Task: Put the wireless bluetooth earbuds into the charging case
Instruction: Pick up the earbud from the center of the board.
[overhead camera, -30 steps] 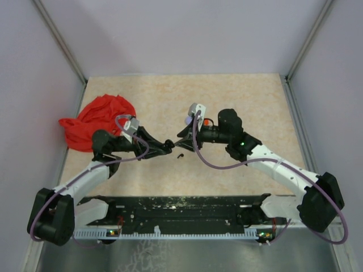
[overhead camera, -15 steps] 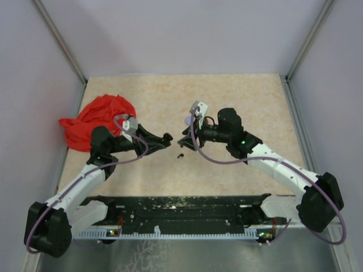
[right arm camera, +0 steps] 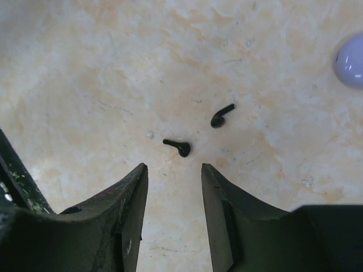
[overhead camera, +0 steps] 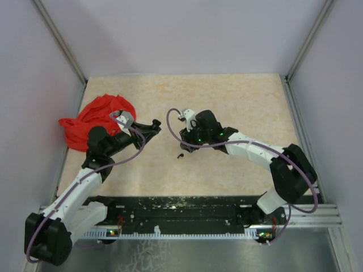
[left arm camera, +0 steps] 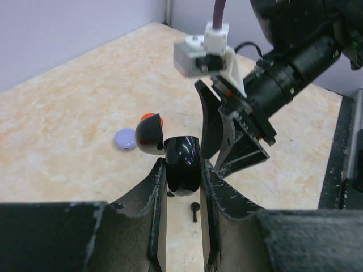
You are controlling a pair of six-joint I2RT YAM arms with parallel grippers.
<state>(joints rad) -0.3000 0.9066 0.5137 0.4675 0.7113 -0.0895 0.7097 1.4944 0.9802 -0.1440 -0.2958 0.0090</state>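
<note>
Two tiny black earbuds lie on the table, one (right arm camera: 180, 147) just ahead of my right gripper's fingertips and one (right arm camera: 221, 116) a little further off. They show as a dark speck in the top view (overhead camera: 180, 154). My right gripper (right arm camera: 173, 170) is open, empty and low over the table (overhead camera: 184, 138). My left gripper (left arm camera: 183, 170) is shut on the glossy black charging case (left arm camera: 183, 161) and holds it above the table (overhead camera: 154, 125). The case's lid (left arm camera: 148, 139) is open, with an orange disc on the table behind it. One earbud (left arm camera: 194, 209) shows below, between the left fingers.
A small lavender disc (right arm camera: 351, 59) lies on the table beyond the earbuds; it also shows in the left wrist view (left arm camera: 125, 139). A crumpled red cloth (overhead camera: 96, 122) lies at the left. Grey walls enclose the table on three sides.
My left gripper has moved forward and slightly to the left with the case. My right arm has swung left and turned down, bringing its open gripper over the earbuds.
</note>
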